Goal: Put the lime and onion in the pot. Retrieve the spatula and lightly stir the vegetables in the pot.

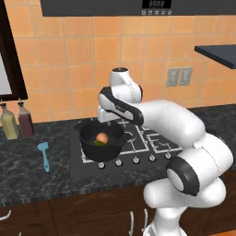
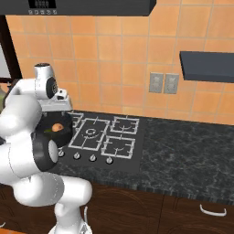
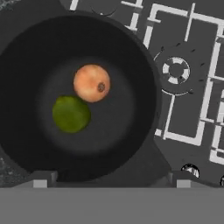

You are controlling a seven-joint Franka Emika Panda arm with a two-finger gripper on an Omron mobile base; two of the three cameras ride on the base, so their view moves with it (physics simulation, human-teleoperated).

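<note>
The lime (image 3: 71, 114) and the onion (image 3: 92, 83) are lying side by side and touching on the floor of the black pot (image 3: 26, 52), directly below the gripper (image 3: 109, 181). In the hand view the two finger tips are standing wide apart at the bottom edge, spread and holding nothing, hanging above the pot's near rim. The pot is sitting on the stove (image 1: 147, 143), on the burner beneath the gripper. In the left base view the light-blue spatula (image 1: 44, 155) is lying flat on the dark counter (image 1: 27, 175), well to the left of the gripper, untouched. Two bottles (image 1: 17, 120) are standing farther left, by the wall. The display on the hood (image 1: 156, 4) overhead is too blurred to read. The gripper is visible over the pot in both base views.
</note>
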